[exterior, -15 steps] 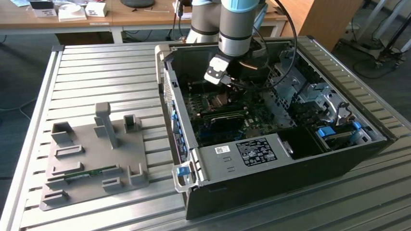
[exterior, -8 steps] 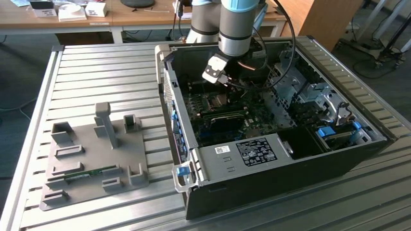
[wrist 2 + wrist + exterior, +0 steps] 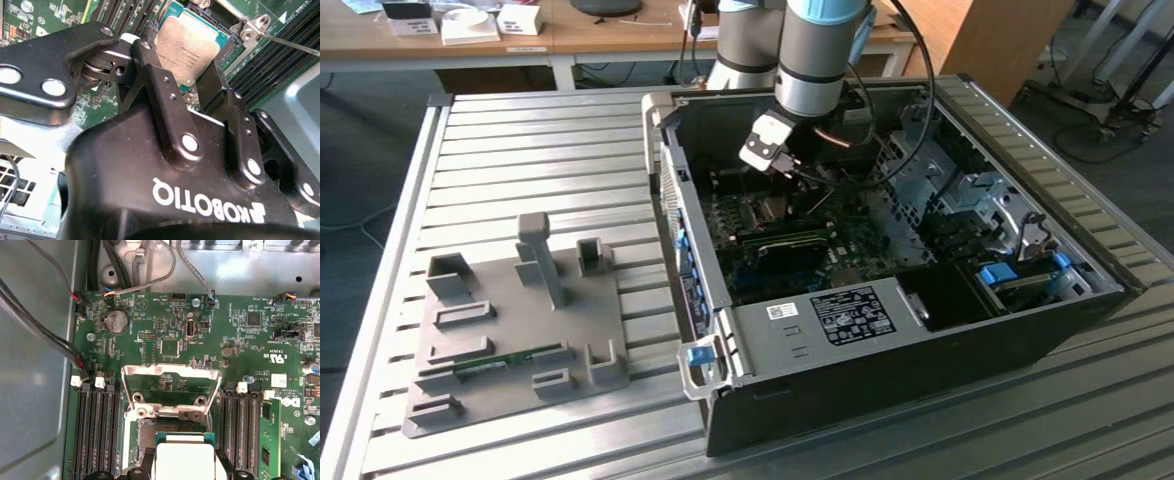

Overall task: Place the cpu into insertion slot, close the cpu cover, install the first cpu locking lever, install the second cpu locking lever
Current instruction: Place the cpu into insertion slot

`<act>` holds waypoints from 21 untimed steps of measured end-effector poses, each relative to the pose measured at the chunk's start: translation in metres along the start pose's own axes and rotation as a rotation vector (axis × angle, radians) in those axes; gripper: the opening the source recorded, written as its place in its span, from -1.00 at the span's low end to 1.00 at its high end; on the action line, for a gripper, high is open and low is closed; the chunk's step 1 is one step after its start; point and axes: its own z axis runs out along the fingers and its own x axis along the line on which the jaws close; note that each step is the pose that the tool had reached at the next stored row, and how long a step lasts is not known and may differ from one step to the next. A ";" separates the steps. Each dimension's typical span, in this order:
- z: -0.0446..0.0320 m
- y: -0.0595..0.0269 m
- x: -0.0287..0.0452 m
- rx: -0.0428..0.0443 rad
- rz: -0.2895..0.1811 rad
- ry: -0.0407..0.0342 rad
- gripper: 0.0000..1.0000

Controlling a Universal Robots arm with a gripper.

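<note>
Above the open socket, cpu in jaws

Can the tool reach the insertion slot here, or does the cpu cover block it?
Probably yes: the cpu cover is swung open off the insertion slot, which lies bare right by the cpu clamped in the tool.

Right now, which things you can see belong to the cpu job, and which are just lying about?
Job: the cpu; the gripper, fingers closed on it; the cpu cover, swung open; the insertion slot.
Lying about: coin battery; memory stick; loose wires; grey fixture tray on the exterior view's left.
</note>
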 end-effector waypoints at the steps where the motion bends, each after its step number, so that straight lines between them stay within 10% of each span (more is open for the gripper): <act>1: 0.0001 0.0000 0.0000 0.0005 0.000 0.0002 0.08; 21: 0.0004 -0.0006 0.0054 0.0011 0.024 0.0041 0.08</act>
